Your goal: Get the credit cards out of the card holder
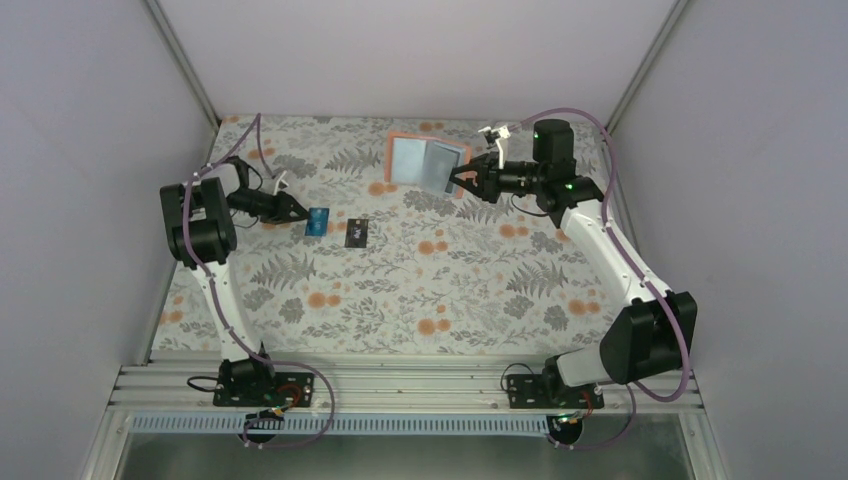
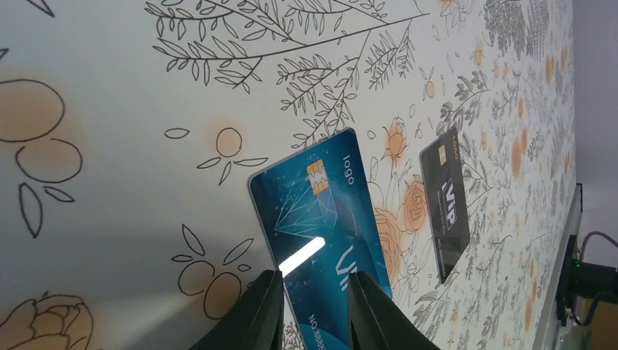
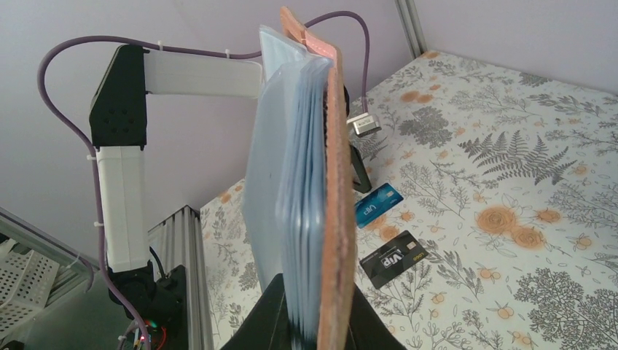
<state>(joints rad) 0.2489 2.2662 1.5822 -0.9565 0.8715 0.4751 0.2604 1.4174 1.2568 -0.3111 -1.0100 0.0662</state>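
The card holder (image 1: 425, 162) hangs open above the back of the table, light blue inside with a brown rim. My right gripper (image 1: 462, 181) is shut on its right edge. In the right wrist view the holder (image 3: 306, 182) stands edge-on between the fingers of my right gripper (image 3: 315, 299). The blue card (image 1: 318, 222) lies flat on the table left of centre, and the black card (image 1: 356, 232) lies just right of it. My left gripper (image 2: 312, 281) is open just over the near end of the blue card (image 2: 321, 219), with the black card (image 2: 446, 211) beyond. The red card is out of view.
A floral cloth (image 1: 450, 290) covers the table. Grey walls close in the left, back and right sides. An aluminium rail (image 1: 400, 385) with both arm bases runs along the near edge. The left arm (image 3: 120, 160) stands behind the holder in the right wrist view.
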